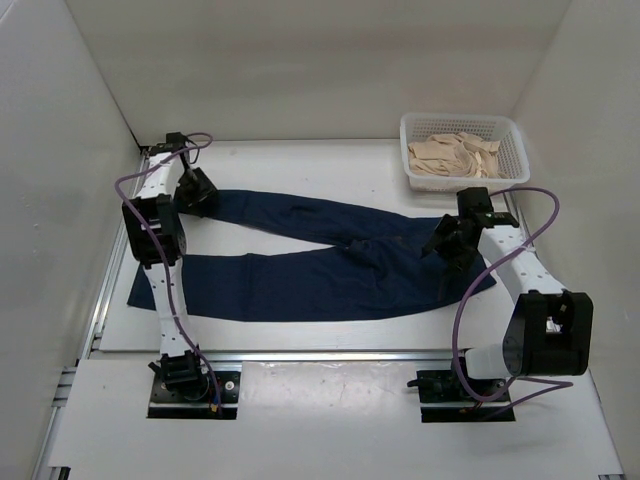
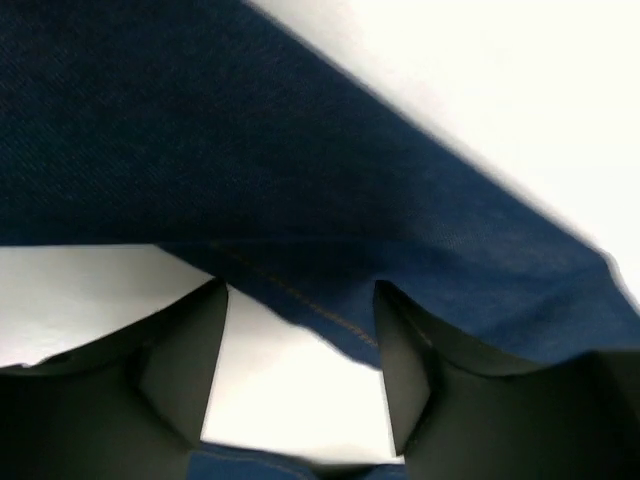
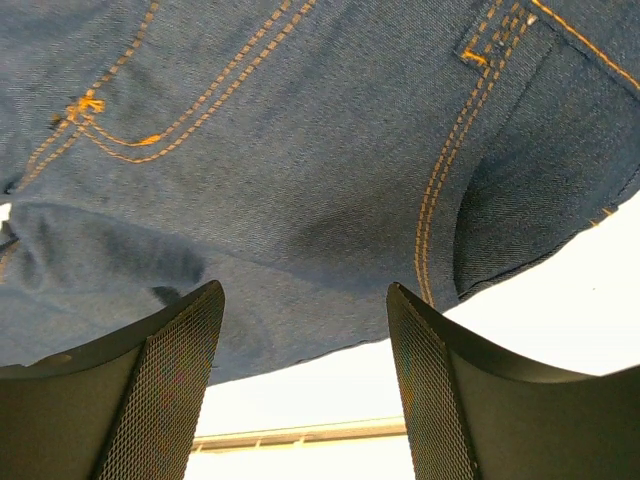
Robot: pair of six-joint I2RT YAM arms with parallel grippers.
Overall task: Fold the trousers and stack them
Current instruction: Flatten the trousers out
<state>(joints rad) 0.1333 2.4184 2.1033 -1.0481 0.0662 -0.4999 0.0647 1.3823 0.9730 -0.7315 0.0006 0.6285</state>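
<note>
The dark navy trousers (image 1: 320, 265) lie flat on the white table, waist to the right and both legs running left in a narrow V. My left gripper (image 1: 196, 192) hangs over the cuff end of the far leg. In the left wrist view it (image 2: 300, 295) is open, with bare table between the fingers and the stitched hem (image 2: 320, 310) at their tips. My right gripper (image 1: 449, 243) is over the waist end. Seen from the right wrist it (image 3: 305, 298) is open and empty above the denim (image 3: 300, 150) with its tan seams.
A white basket (image 1: 508, 135) holding beige cloth (image 1: 450, 155) stands at the back right corner. White walls close in the left, back and right sides. A metal rail (image 1: 330, 353) runs along the table's near edge.
</note>
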